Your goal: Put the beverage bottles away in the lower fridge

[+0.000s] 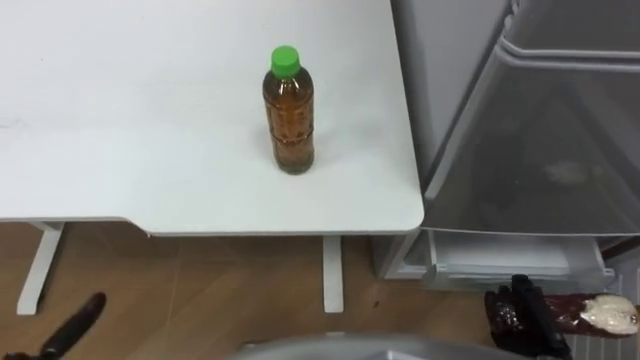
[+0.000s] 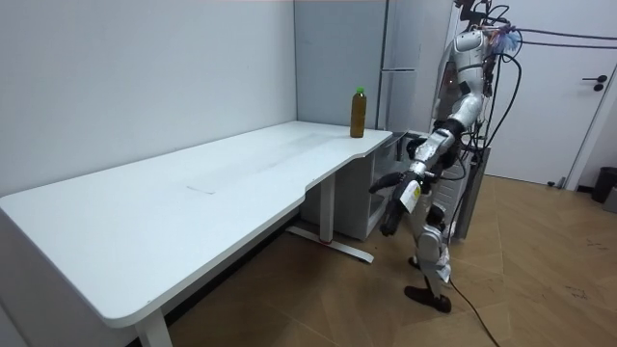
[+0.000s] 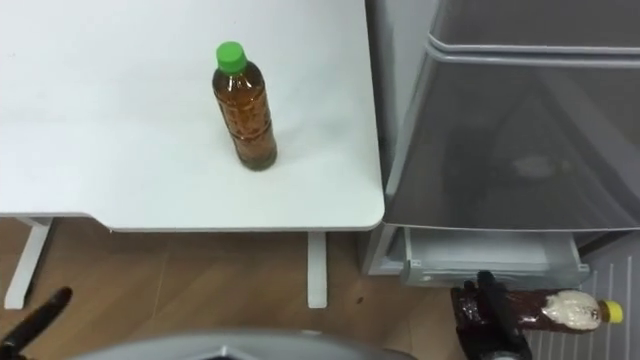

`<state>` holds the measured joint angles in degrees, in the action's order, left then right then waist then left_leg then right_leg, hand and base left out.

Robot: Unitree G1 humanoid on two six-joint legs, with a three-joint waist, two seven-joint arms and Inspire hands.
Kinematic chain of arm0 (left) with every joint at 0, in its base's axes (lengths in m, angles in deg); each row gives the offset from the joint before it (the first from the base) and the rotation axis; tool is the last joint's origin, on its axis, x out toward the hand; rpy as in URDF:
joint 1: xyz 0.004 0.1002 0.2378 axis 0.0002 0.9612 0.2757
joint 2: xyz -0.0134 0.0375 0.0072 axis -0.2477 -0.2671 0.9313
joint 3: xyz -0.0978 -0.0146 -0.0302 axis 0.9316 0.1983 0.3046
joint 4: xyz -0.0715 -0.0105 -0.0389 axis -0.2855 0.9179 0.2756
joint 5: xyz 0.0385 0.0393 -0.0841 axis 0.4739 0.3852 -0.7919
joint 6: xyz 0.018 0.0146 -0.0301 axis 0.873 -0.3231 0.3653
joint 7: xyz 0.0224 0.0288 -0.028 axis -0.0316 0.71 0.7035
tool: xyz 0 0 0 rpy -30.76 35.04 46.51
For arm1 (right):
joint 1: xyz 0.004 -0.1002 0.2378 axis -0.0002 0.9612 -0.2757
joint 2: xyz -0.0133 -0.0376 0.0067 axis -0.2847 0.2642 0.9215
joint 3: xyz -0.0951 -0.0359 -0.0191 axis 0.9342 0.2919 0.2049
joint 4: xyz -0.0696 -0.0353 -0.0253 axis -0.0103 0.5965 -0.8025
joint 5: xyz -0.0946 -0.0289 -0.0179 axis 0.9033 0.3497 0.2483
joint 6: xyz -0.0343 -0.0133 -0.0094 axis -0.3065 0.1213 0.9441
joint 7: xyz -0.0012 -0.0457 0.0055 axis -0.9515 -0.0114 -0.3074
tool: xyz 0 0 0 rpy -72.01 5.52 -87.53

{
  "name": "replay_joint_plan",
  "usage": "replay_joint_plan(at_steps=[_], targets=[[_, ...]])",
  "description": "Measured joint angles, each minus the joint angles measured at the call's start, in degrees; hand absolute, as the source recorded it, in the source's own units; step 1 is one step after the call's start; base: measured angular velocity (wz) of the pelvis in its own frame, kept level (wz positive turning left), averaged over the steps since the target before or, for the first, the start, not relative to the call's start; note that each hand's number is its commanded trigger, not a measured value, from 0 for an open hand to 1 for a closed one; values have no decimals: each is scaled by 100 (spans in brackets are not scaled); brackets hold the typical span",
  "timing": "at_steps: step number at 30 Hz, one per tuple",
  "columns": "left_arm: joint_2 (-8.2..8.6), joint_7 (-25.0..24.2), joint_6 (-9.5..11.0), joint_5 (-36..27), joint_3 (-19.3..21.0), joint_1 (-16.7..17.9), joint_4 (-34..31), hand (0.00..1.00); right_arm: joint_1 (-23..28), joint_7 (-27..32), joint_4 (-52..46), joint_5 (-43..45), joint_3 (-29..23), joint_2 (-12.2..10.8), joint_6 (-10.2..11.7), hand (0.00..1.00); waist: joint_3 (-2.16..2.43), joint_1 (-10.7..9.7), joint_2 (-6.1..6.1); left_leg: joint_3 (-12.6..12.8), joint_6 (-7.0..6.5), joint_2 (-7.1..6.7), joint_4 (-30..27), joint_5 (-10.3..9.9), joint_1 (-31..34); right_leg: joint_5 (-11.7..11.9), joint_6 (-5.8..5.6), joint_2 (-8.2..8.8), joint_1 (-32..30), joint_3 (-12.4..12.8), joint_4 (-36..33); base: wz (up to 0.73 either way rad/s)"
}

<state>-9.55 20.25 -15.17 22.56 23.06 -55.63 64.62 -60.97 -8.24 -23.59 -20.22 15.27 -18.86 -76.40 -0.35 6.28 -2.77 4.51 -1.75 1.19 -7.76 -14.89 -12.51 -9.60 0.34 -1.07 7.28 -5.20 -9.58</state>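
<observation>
A bottle with a green cap (image 1: 288,110) is seen upright on the white table (image 1: 120,120), in the upper middle of the frame, near the table's right edge. At the lower right, below the fridge (image 1: 540,150), a second bottle (image 3: 555,310) is gripped by the right hand (image 3: 485,308). The left hand (image 1: 75,322) is seen at the lower left; it is open.

Bottle (image 3: 245,110) on table (image 3: 100,150), right hand (image 3: 482,308) — second bottle (image 3: 560,310)
</observation>
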Motion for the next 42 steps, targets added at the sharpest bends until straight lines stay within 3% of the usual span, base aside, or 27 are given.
replay_joint_plan(at_steps=[8, 13, 15, 19, 24, 30, 35, 41, 42], targets=[[-4, -445, -367, 68, -130, 89, 1345, 0, -255, 125, 284, -68, 202, 91, -129, 100, -3, -15, -16, -73, 0, -20, -122, -2, 127, -39, 9, 55, -65, -24, -25, 4], [-90, -752, -471, 351, -807, -93, 1560, 0, -861, 189, 575, -450, 713, 300, -129, 100, 1, 2, -40, -163, -15, -99, -333, 10, 625, -39, 18, 97, -536, -141, -228, 12], [-101, -961, -523, 692, -1199, -290, 1741, 0, -1211, 193, 708, -458, 1008, 369, -126, 100, -3, 8, -71, -178, -18, -103, -457, 19, 877, -25, 34, 110, -731, -158, -322, 2], [-121, -1240, -649, 1370, -1559, -725, 2127, 0, -1658, 193, 964, -486, 1187, 366, -122, 100, -6, 5, -67, -207, -6, -93, -622, 30, 1244, 18, 71, 129, -1083, -258, -326, 6], [-177, -1468, -682, 2153, -2374, -1290, 2250, 0, -2238, 247, 1229, -687, 1454, 360, -122, 100, -63, 12, -10, -218, 16, -76, -707, 74, 1727, 81, 112, 119, -1523, -260, -427, 0], [-239, -1604, -693, 2562, -2634, -1773, 2295, 0, -2741, 307, 1643, -732, 1492, 369, -121, 100, -135, 16, 136, -270, 51, -67, -775, 131, 2270, 138, 157, 114, -2037, -294, -468, 2], [-226, -1799, -693, 2572, -2864, -2107, 2301, 0, -3183, 324, 1862, -702, 1528, 429, -124, 100, -143, 3, 92, -276, 47, -72, -773, 166, 2494, 167, 163, 157, -2277, -293, -474, -1], [-246, -1822, -701, 2723, -3130, -2322, 2289, 0, -3760, 390, 1842, -710, 1714, 720, -220, 100, -155, 49, 94, -181, 28, -94, -757, 228, 2850, 169, 164, 214, -2779, -280, -702, -5], [-259, -1829, -702, 2795, -3130, -2321, 2293, 0, -3843, 457, 1850, -711, 1714, 762, -252, 47, -166, 50, 111, -158, 23, -94, -757, 234, 2907, 169, 164, 223, -2858, -282, -739, -10]])
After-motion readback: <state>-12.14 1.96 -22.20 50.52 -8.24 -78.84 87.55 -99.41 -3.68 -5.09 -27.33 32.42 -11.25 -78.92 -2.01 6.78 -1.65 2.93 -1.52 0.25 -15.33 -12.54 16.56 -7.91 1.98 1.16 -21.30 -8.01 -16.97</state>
